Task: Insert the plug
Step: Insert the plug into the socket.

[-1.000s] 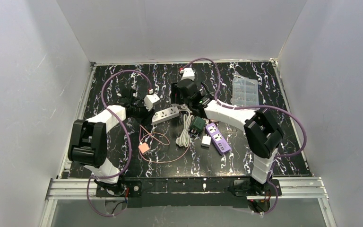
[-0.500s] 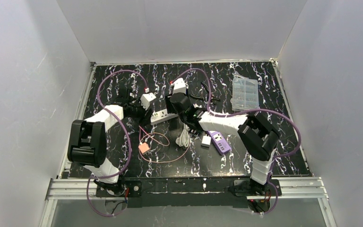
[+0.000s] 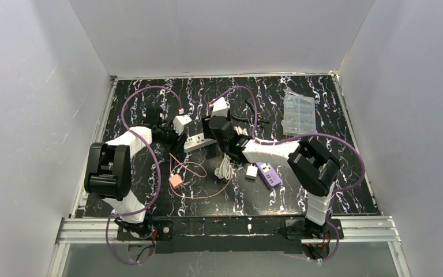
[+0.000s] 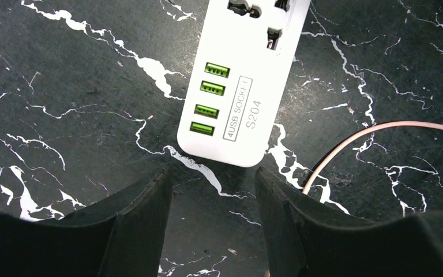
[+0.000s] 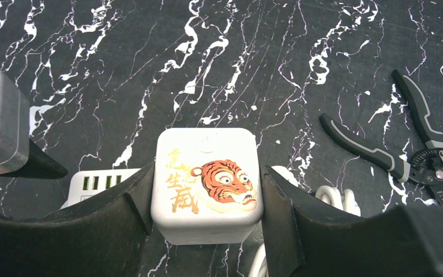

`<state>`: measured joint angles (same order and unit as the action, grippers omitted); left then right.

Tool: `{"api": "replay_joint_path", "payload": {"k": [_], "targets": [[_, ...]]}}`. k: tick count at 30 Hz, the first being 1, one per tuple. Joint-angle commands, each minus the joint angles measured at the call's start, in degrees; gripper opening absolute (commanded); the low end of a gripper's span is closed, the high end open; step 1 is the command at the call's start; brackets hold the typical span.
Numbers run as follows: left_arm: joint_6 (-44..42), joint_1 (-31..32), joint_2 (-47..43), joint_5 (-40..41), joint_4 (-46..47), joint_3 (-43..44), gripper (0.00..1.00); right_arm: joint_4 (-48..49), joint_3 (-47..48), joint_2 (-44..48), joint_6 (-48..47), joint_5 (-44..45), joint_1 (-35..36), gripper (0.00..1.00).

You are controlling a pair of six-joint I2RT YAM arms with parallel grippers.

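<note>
My right gripper [image 5: 207,173] is shut on a white cube plug [image 5: 207,184] with an orange tiger face and gold characters on its top. It holds the plug just above the white power strip [image 5: 101,183], whose green USB ports show to the left. In the top view the right gripper [image 3: 214,128] hangs over the strip's [image 3: 201,140] right part, hiding the plug. My left gripper [image 4: 213,173] is open and empty. Its fingers hover over the table just short of the strip's USB end [image 4: 231,104]. It sits left of the strip in the top view [image 3: 176,137].
Black pliers [image 5: 380,144] lie to the right, beside a coiled white cable [image 3: 226,164]. A thin pink cable [image 3: 193,173] with an orange piece [image 3: 175,180] lies in front. A purple power strip [image 3: 266,174], a small white adapter [image 3: 251,171] and a clear plastic box [image 3: 298,112] sit right.
My right arm has shifted a little left and nearer with the plug, from just behind the power strip's right end to over it, and now covers the green adapter. The left gripper has shifted only slightly.
</note>
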<state>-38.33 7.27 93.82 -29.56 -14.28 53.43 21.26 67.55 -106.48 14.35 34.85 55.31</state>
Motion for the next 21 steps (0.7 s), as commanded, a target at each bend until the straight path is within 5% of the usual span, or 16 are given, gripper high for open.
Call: {"api": "replay_joint_path", "payload": {"k": [1, 21], "targets": [[-2.2, -0.1, 0.4, -0.4, -1.8, 2.5, 0.51, 6.1, 0.7, -1.6, -0.4, 1.9, 0.6, 0.01], [-5.1, 0.6, 0.4, 0.7, -2.9, 3.1, 0.49, 9.2, 0.5, -3.5, -3.0, 3.6, 0.9, 0.01]]}}
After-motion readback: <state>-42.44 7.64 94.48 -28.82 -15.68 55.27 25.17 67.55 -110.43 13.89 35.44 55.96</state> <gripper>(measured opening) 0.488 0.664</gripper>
